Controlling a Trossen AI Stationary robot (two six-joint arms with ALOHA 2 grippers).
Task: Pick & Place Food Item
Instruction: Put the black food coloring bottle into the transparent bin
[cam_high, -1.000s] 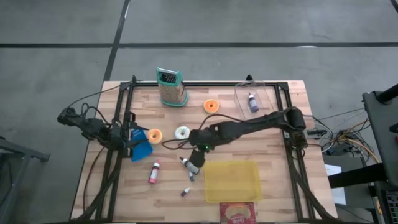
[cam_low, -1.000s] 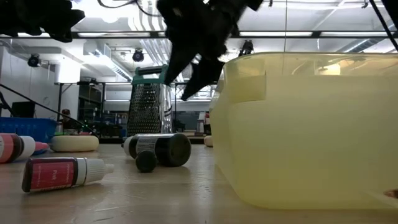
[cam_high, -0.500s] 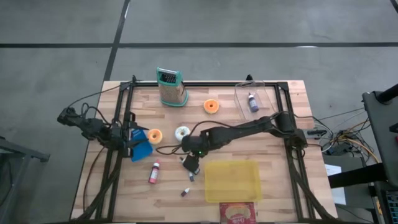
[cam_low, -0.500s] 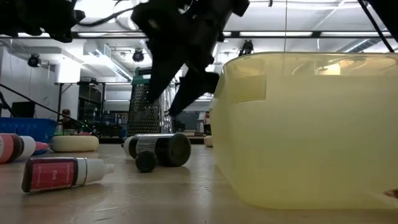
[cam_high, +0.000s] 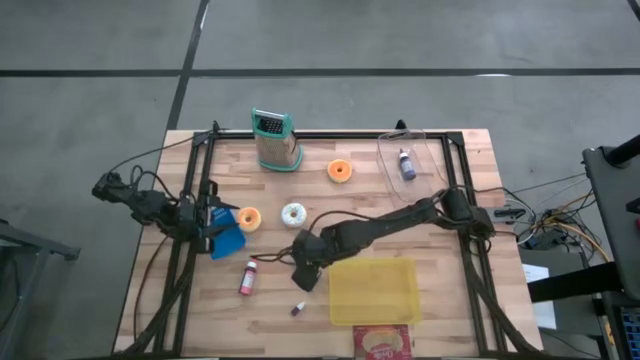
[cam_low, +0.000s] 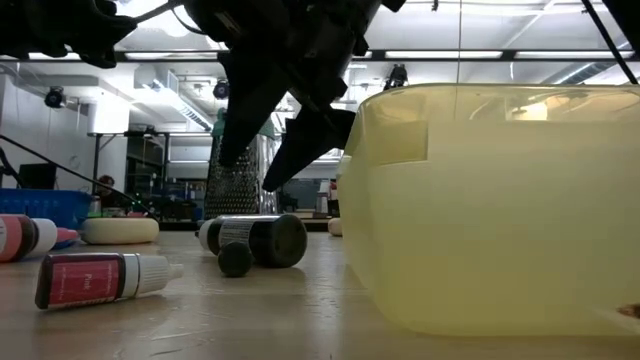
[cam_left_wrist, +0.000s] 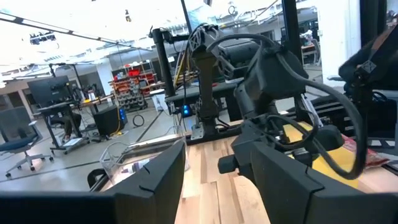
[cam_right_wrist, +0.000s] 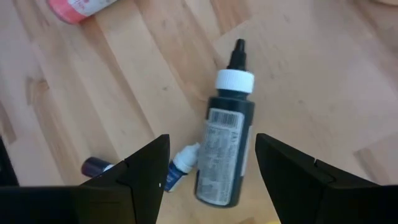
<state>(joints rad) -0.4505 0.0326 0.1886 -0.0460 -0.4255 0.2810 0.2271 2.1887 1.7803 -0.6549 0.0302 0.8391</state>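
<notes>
While your right pincer (cam_right_wrist: 211, 180) hangs over the dark bottle (cam_right_wrist: 225, 146), its 2 fingers are spread wide on either side, not touching it. That bottle lies flat on the tabletop (cam_high: 440, 225), just beside the yellow tub (cam_high: 373, 291). Left pincer (cam_left_wrist: 214, 180) sits open at the left edge.

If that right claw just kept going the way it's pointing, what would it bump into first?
Most likely the dark bottle lying on the table. The right gripper points down at it with fingers open to either side of the bottle, which lies beside a small blue dropper bottle. How far above it the gripper hangs is hard to judge.
</notes>
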